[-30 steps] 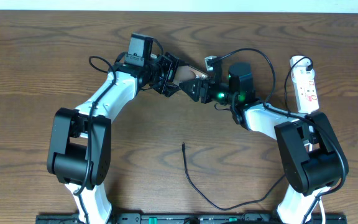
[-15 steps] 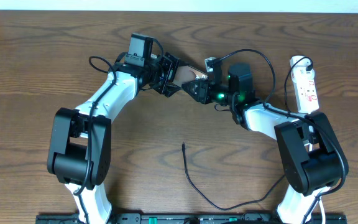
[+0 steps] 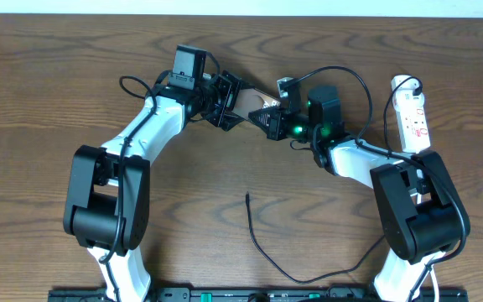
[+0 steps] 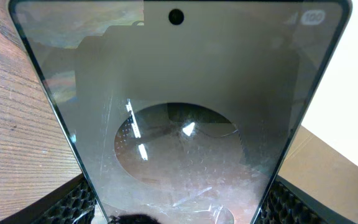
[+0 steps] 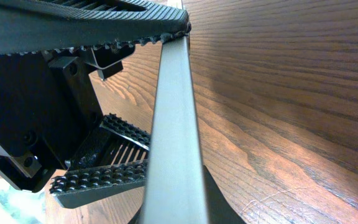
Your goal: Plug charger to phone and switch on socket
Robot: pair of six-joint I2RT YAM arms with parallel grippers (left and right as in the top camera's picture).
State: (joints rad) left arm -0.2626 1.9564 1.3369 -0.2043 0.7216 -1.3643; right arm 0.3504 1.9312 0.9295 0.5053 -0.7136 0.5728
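The phone [image 3: 254, 97] is lifted off the table at the top centre, held between both grippers. My left gripper [image 3: 230, 102] is shut on it across its width; in the left wrist view the glossy face of the phone [image 4: 179, 112] fills the frame, with a black pad against each side edge. My right gripper [image 3: 270, 118] is shut on the thin edge of the phone [image 5: 176, 124], one studded finger [image 5: 98, 180] on each side. The charger [image 3: 262, 247] lies loose on the table, its plug tip [image 3: 247, 197] pointing away from me. The socket [image 3: 412, 113] lies at the far right.
The socket's white cord and a black robot cable [image 3: 355, 80] loop behind the right arm. Both arm bases stand at the near edge. A serrated finger of the left gripper [image 5: 104, 25] crosses the top of the right wrist view.
My right gripper has shut on the phone's edge. Neither arm has visibly moved, and the charger lies where it was.
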